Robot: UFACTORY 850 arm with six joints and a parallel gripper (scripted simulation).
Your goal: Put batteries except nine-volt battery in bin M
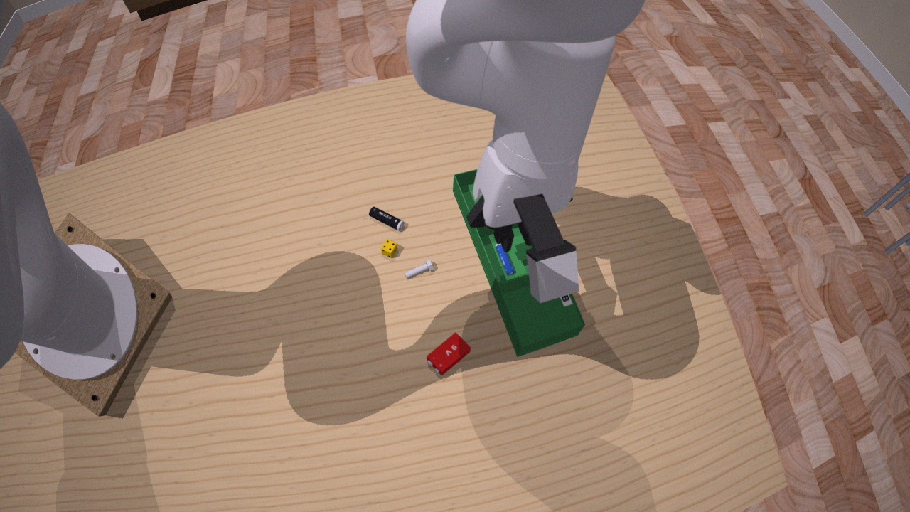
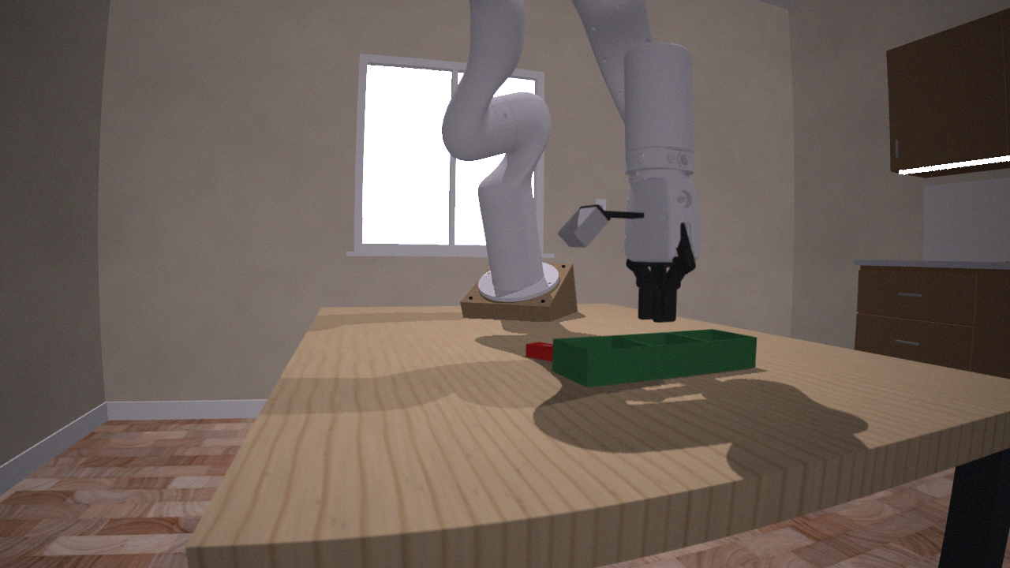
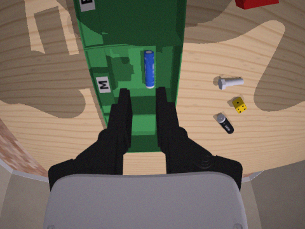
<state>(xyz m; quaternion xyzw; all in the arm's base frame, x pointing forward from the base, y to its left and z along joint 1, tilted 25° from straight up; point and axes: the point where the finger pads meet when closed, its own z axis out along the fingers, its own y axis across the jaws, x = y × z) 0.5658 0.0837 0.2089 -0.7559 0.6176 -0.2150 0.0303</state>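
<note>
The green three-compartment bin block (image 1: 550, 328) (image 2: 656, 364) (image 3: 179, 63) stands on the table. A blue battery (image 1: 504, 259) (image 3: 149, 69) lies in its middle compartment, beside the M label (image 3: 103, 84). My gripper (image 1: 503, 243) (image 2: 657, 319) (image 3: 143, 100) hangs above the bins, its fingers parted with nothing between them. A black battery (image 1: 385, 218) (image 3: 225, 124) lies on the table, on the robot-base side of the bins. The red nine-volt battery (image 1: 448, 353) (image 2: 539, 351) (image 3: 257, 3) lies on the table near the B end. The far compartment is partly hidden by the arm and fingers.
A yellow die (image 1: 389, 248) (image 3: 239, 105) and a pale bolt (image 1: 419, 269) (image 3: 230, 83) lie on the table between the black battery and the nine-volt battery. The B label (image 1: 565, 299) (image 3: 86, 4) marks the end compartment. The robot base (image 1: 82, 311) (image 2: 518, 285) stands across the table.
</note>
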